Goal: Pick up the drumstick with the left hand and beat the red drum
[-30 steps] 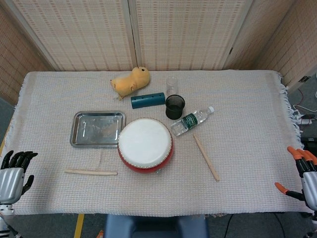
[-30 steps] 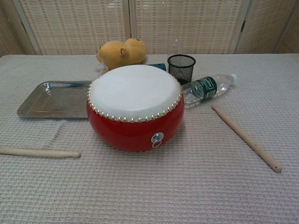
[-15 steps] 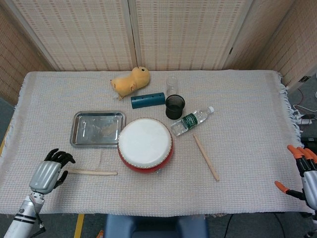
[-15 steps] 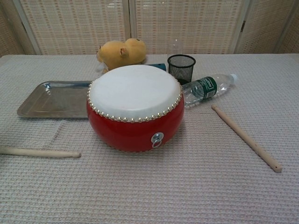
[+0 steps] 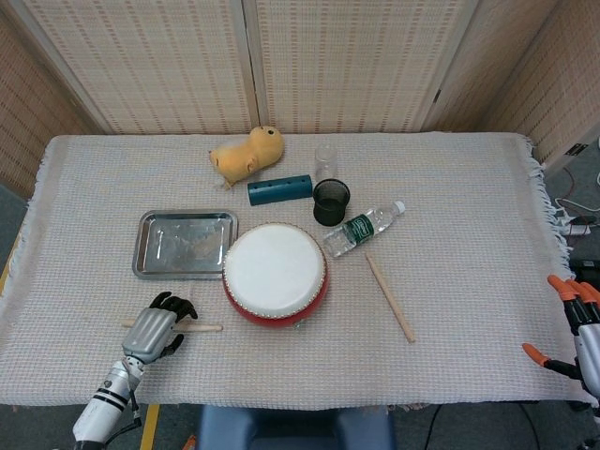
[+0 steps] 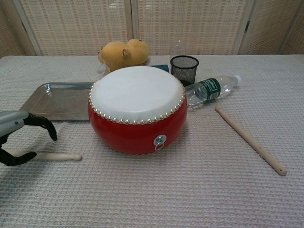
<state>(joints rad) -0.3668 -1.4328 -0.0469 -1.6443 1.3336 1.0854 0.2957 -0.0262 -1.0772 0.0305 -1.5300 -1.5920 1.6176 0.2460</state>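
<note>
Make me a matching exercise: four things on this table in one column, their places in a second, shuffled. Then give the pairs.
Things:
1. left hand
2. water bottle
3. steel tray
4. plush duck

Places:
A. far side of the table, behind the blue tube
B. lying between the mesh cup and the right drumstick
C. over the left drumstick
D. left of the red drum

Pairs: 1-C, 2-B, 3-D, 4-A
</note>
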